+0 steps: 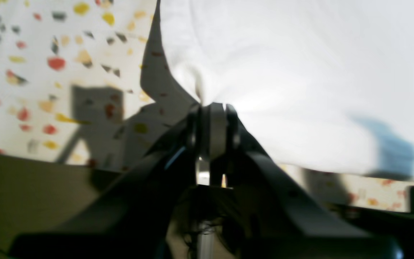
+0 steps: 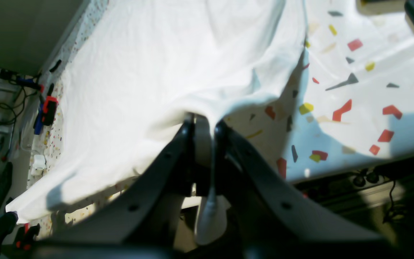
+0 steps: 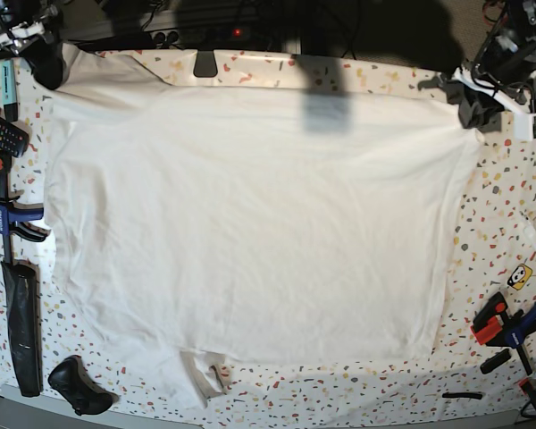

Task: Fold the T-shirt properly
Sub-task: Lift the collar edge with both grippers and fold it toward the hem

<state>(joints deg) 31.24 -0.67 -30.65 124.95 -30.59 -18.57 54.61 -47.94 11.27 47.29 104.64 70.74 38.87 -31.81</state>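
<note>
Black claw jaws fill both wrist views. My left claw (image 1: 212,108) is pinched on a bunched bit of the T-shirt (image 3: 250,223), and my right claw (image 2: 204,120) is clamped on another. The shirt lies spread across the bench (image 3: 509,214), its far corners lifted. I judge the thin cotton could slip from either pinch if I pull unevenly, skewing the fold. The base view shows the collar at the near edge and the clamps (image 3: 509,323) beside the shirt; the wrist views alone show each pinch.
</note>
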